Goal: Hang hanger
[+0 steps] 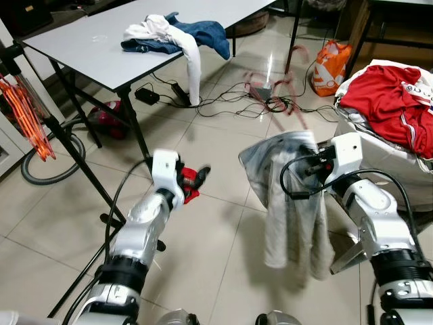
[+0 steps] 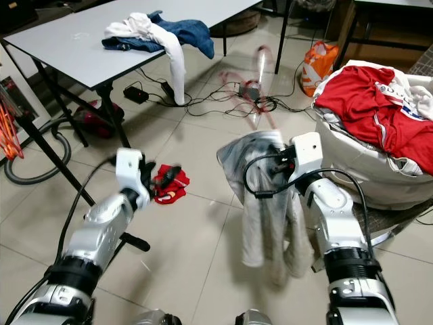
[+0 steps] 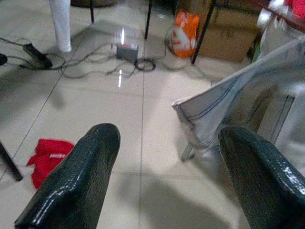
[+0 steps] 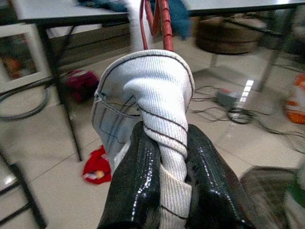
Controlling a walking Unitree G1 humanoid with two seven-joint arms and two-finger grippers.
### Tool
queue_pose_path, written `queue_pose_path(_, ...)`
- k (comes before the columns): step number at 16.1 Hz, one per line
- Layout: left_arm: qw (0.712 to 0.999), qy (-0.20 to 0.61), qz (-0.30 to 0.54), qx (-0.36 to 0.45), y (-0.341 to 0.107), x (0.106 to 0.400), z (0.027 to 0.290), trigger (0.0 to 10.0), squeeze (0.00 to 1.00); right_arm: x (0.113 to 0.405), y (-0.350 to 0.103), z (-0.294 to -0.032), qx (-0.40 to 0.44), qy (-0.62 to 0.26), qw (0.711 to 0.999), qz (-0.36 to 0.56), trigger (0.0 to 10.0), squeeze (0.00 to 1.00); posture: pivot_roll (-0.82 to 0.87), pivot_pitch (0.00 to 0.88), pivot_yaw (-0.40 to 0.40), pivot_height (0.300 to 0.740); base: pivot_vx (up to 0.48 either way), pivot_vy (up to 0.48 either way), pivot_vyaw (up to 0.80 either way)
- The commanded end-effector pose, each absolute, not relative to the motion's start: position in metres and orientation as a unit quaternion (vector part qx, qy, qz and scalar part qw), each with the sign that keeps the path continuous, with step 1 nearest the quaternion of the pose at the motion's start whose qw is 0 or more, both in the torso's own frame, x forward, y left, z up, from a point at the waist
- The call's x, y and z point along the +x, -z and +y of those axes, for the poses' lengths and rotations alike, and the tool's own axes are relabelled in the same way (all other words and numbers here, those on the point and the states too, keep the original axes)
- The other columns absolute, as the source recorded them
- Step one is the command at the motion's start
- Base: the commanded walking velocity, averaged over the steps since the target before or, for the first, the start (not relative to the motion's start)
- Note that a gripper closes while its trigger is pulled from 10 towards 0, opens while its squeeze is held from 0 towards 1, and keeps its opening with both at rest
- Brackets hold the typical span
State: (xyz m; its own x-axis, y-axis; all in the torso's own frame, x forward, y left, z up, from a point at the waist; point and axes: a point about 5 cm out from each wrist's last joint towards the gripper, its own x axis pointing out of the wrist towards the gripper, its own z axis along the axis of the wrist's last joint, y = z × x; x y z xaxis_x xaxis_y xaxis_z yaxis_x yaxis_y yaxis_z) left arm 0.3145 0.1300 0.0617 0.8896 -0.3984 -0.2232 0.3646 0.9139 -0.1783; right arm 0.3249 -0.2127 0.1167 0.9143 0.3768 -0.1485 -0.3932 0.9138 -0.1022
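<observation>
Pale grey ribbed garment (image 4: 159, 90) on a red plastic hanger (image 4: 159, 21) is pinched in the right claw (image 4: 164, 157), at three o'clock from the spread, empty left claw (image 3: 162, 176). Keep the pinch firm and carry slowly; the hook looks blurred, probably swinging.

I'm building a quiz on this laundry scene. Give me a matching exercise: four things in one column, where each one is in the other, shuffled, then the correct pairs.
Things:
1. pale grey garment
2. small red cloth
3. red shirt
4. blue and white clothes

Places:
A. piled on the white table
B. lying on the floor tiles
C. held in the right gripper, hanging down
D. on top of the white laundry bag

Pairs: 1-C, 2-B, 3-D, 4-A
</observation>
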Motion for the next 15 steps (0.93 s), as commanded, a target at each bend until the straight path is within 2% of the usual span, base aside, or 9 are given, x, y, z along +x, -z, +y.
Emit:
queue_pose_path(1,0.969,0.199,0.136,-0.048,-0.056,0.313,0.138,10.0,0.00,0.326,-0.151,-0.197,-0.088,-0.280,0.956,0.007,0.0,0.00,-0.14,0.000,0.084,0.740,0.000,0.000,0.00)
queue_pose_path(3,0.968,0.203,0.140,-0.035,-0.054,0.316,0.145,10.0,0.00,0.316,-0.171,-0.200,-0.112,-0.353,0.929,0.006,0.0,0.00,-0.14,0.000,0.082,0.740,0.000,0.000,0.00)
queue_pose_path(4,0.968,0.206,0.141,-0.026,-0.053,0.317,0.149,10.0,0.00,0.314,-0.187,-0.209,-0.124,-0.377,0.918,0.002,0.0,0.00,-0.14,0.000,0.082,0.740,0.000,0.000,0.00)
queue_pose_path(6,0.969,0.207,0.128,-0.040,-0.056,0.321,0.153,10.0,0.00,0.311,-0.215,-0.227,-0.127,-0.391,0.912,-0.012,0.0,0.00,-0.15,0.000,0.083,0.740,0.000,0.000,0.00)
queue_pose_path(10,0.966,0.222,0.104,-0.081,-0.063,0.325,0.160,10.0,0.00,0.308,-0.229,-0.254,-0.113,-0.375,0.920,-0.014,0.0,0.00,-0.16,0.006,0.090,0.740,0.000,0.000,0.00)
queue_pose_path(15,0.962,0.239,0.109,-0.073,-0.059,0.318,0.171,10.0,0.00,0.312,-0.228,-0.259,-0.111,-0.355,0.928,-0.019,0.0,0.00,-0.15,0.007,0.097,0.740,0.000,0.000,0.00)
